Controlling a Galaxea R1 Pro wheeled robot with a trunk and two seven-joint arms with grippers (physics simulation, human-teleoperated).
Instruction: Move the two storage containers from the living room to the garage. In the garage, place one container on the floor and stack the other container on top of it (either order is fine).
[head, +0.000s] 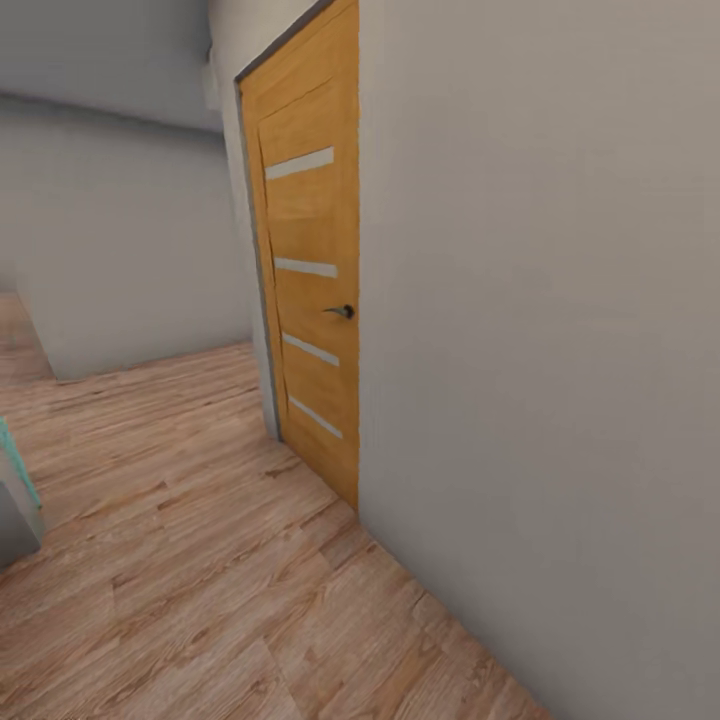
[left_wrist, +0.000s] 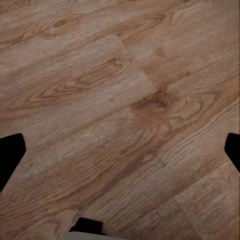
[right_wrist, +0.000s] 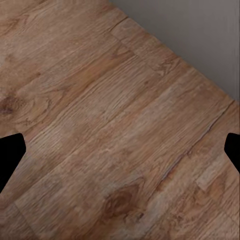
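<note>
Robot was in transit by a shut wood-panelled door (head: 310, 300); both pincers, left (left_wrist: 120, 150) and right (right_wrist: 120, 150), spread open over plank floor (head: 200, 560), empty, so I judged hauling and stacking undone.

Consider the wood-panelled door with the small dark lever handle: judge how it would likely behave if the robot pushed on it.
The door looks like a rigid slab, so it would probably not flex. It appears shut flush in its frame, so a plain push may do nothing until the lever handle is turned. Which way it swings cannot be told. Both grippers, left and right, hang open over the plank floor.
</note>
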